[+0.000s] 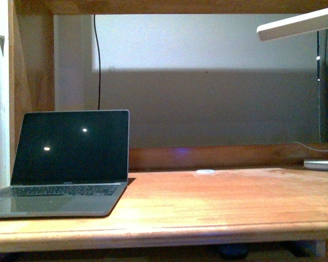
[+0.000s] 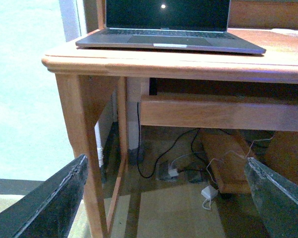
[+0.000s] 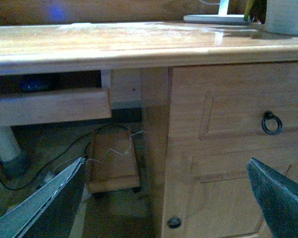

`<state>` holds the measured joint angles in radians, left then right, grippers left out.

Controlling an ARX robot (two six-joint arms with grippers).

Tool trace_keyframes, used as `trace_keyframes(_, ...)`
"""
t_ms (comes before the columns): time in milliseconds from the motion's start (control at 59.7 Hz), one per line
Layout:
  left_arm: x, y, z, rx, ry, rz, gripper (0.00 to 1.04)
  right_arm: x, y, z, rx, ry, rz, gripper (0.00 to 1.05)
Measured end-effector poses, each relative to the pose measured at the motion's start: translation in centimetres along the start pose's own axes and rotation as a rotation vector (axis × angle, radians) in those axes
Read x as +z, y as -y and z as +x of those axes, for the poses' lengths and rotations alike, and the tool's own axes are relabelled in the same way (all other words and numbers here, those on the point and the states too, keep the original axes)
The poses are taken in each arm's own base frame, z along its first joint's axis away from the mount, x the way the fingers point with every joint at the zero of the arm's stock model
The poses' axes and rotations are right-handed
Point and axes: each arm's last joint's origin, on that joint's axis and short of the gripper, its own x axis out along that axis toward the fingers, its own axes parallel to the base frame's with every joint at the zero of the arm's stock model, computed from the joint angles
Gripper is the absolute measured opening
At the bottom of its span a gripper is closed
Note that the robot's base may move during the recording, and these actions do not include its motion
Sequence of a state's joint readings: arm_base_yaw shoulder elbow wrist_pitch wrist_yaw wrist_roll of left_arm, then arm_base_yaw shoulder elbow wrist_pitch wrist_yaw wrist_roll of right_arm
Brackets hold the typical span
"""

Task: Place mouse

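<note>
Across the middle and right of the front view, the light wooden counter is left bare between the open grey laptop at lower left and the white lamp base, cut off at the right edge. A small white disc lies near the back rail. The left end effector and right end effector are held below the counter's front edge, fingers spread wide, nothing gripped. The dark grey mouse cannot be made out in any view, so its place and long axis cannot be told.
</note>
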<state>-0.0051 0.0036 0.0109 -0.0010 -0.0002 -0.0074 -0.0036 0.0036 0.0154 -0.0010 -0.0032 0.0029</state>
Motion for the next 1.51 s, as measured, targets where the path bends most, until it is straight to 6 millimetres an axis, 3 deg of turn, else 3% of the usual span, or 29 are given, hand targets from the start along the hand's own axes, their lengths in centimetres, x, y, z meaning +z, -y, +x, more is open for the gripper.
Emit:
trace_keyframes(84,0.0,0.0,0.0,-0.013,-0.023,-0.011,0.97,0.0,0.0,0.0,0.0,0.0,0.0,0.97)
trace_keyframes(218,-0.3,0.1,0.7,-0.128,-0.329,-0.077,0.97,0.0,0.0,0.0,0.0,0.0,0.0,0.97)
trace_keyframes(419,-0.8,-1.7,3.8,-0.172,-0.402,0.077,0.97,0.0,0.0,0.0,0.0,0.0,0.0,0.97)
trace_keyframes(603,-0.4,-3.7,8.9,-0.2,-0.352,0.432,0.97,0.0,0.0,0.0,0.0,0.0,0.0,0.97)
trace_keyframes(703,-2.0,-3.4,11.8,-0.279,-0.268,0.722,0.97,0.0,0.0,0.0,0.0,0.0,0.0,0.97)
trace_keyframes(971,-5.1,-1.4,14.8,-0.407,-0.007,1.198,0.97,0.0,0.0,0.0,0.0,0.0,0.0,0.97)
trace_keyframes(1172,-6.0,-1.4,17.0,-0.349,0.075,1.373,0.97,0.0,0.0,0.0,0.0,0.0,0.0,0.97)
trace_keyframes(1507,-7.8,-1.6,19.0,-0.365,0.088,1.43,0.97,0.0,0.0,0.0,0.0,0.0,0.0,0.97)
